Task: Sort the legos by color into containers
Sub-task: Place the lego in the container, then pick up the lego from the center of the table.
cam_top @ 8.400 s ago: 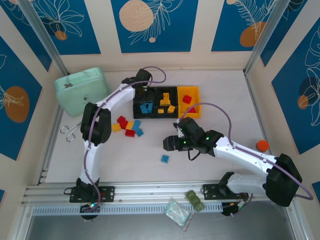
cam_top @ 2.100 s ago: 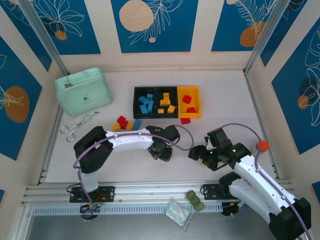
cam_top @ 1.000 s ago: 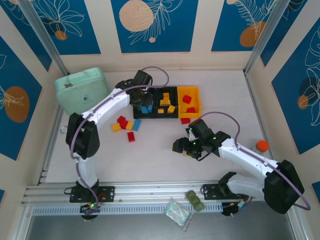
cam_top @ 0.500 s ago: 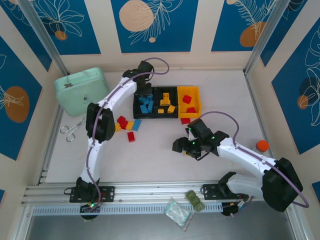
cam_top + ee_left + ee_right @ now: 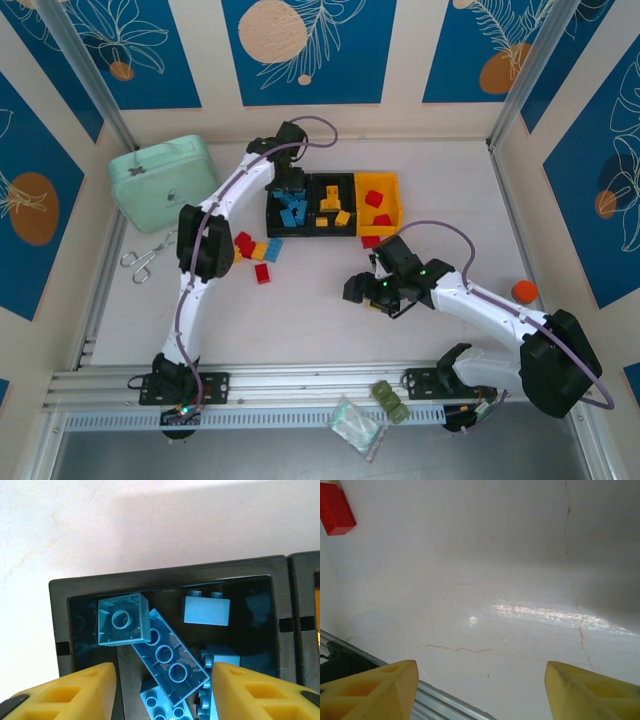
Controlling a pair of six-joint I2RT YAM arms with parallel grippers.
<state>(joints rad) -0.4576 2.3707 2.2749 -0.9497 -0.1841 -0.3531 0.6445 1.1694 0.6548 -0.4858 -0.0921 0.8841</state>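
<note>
Swung up from mid-table two seconds ago, the left hand (image 5: 163, 682) now hangs released, fingers parted, over the left black bin (image 5: 165, 570), blue bricks (image 5: 167, 655) lying inside. Loose legos (image 5: 255, 252) lie on the table (image 5: 300, 320) lower left of it, nearer this arm. Rightward, one red brick (image 5: 371, 241) sits just below the orange bin (image 5: 364, 182), up-right of the empty, spread right hand (image 5: 353, 290).

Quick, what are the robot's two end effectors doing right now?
Left end effector: open, holding nothing, over the blue legos.
Right end effector: open, holding nothing.
</note>
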